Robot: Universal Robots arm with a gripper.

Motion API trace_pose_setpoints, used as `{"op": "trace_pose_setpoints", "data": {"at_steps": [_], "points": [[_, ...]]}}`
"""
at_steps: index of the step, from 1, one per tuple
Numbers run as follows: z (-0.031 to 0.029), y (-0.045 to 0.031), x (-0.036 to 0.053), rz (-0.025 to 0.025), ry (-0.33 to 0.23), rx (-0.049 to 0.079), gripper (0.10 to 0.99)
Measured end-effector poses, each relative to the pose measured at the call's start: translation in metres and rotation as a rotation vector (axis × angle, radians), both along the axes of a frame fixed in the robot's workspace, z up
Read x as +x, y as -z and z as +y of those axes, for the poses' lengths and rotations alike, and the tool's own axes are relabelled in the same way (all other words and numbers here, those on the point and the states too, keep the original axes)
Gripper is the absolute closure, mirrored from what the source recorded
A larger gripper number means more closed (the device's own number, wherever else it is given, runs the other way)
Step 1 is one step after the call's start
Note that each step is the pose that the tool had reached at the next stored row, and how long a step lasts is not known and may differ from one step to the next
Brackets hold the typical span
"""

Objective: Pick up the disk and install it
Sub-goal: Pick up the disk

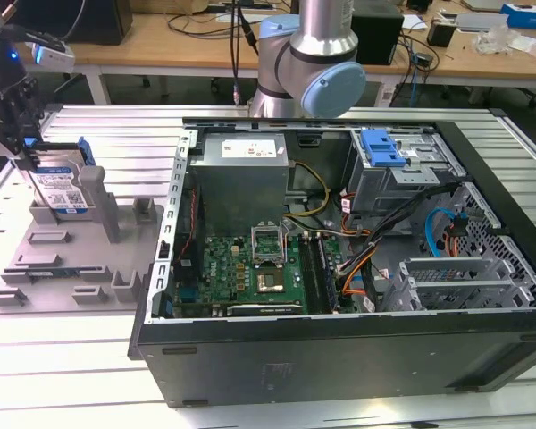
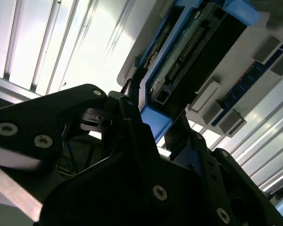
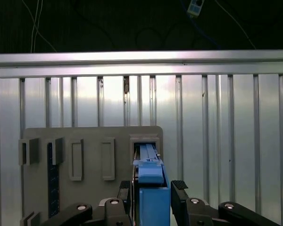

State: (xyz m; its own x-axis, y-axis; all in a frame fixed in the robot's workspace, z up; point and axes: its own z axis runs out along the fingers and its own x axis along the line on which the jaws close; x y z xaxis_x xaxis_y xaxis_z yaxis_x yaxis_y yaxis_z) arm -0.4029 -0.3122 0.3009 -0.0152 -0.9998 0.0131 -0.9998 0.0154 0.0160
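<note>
Frankly, very little of this job is done. My tool (image 3: 153,187) sits right down over the top edge of the disk (image 1: 61,188), one side of it on either flank of the blue carrier frame, as both wrist views show. It has closed on the frame and seems to have taken a real hold.

The disk itself stands upright on its edge in a slot of the grey holder (image 1: 45,268), at the exterior view's left. Its white-and-blue label faces the camera, and it looks fully seated (not lifted at all, by my reading).

The holder lies flat on the ribbed metal desk (image 1: 71,357), just beside the open computer case (image 1: 339,349). Inside the case, toward the exterior view's right and well apart from the disk, I see a metal drive cage with a blue tab (image 1: 382,147), which I judge to be the place meant for it.

So the reach is made. The lift out of the slot, the carry across and the fitting into the case are all left.
</note>
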Motion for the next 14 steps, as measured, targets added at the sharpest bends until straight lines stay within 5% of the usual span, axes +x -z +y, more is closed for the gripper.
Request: {"op": "trace_pose_setpoints", "data": {"at_steps": [14], "points": [[0.0, 0.0004, -0.0016, -0.012, 0.0, 0.0, 0.616]]}}
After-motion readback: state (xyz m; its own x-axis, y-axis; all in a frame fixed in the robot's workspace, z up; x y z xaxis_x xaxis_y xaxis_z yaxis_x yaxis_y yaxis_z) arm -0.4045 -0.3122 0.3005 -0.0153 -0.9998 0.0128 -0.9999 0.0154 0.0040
